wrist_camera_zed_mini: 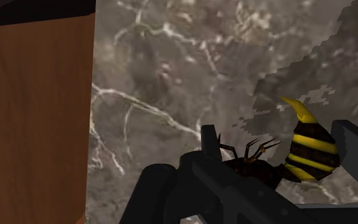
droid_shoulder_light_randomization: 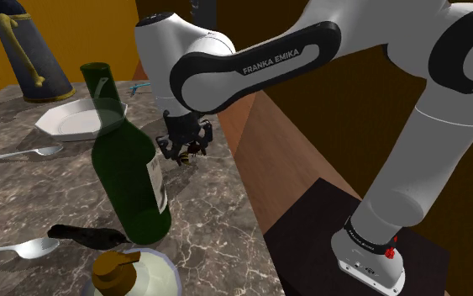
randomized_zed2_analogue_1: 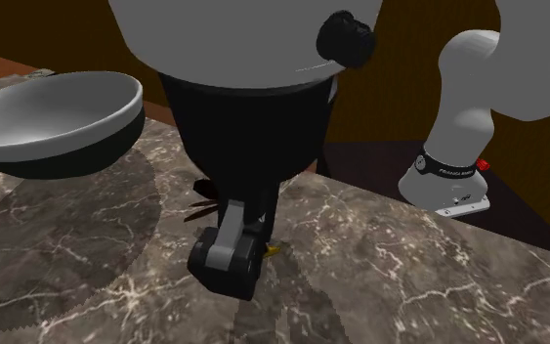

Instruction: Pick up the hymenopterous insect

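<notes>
The insect (wrist_camera_zed_mini: 308, 149) has yellow and black bands across its abdomen, which ends in a plain yellow tip. Its body and legs are dark brown to black. The jaws are black with a grey part. The desk (droid_shoulder_light_randomization: 209, 210) is grey-brown marble streaked with white veins, and the panel (wrist_camera_zed_mini: 37, 114) along its edge is warm orange-brown wood. Left of centre in the shoulder view, the bottle (droid_shoulder_light_randomization: 129, 181) is dark green with a white label. At upper left, the plate (droid_shoulder_light_randomization: 75, 118) is white and the vase (droid_shoulder_light_randomization: 28, 50) is slate blue with a gold handle. The arm (droid_shoulder_light_randomization: 444, 126) is white with black joints, white lettering on one black band and a red button (droid_shoulder_light_randomization: 391, 245) at its base.
</notes>
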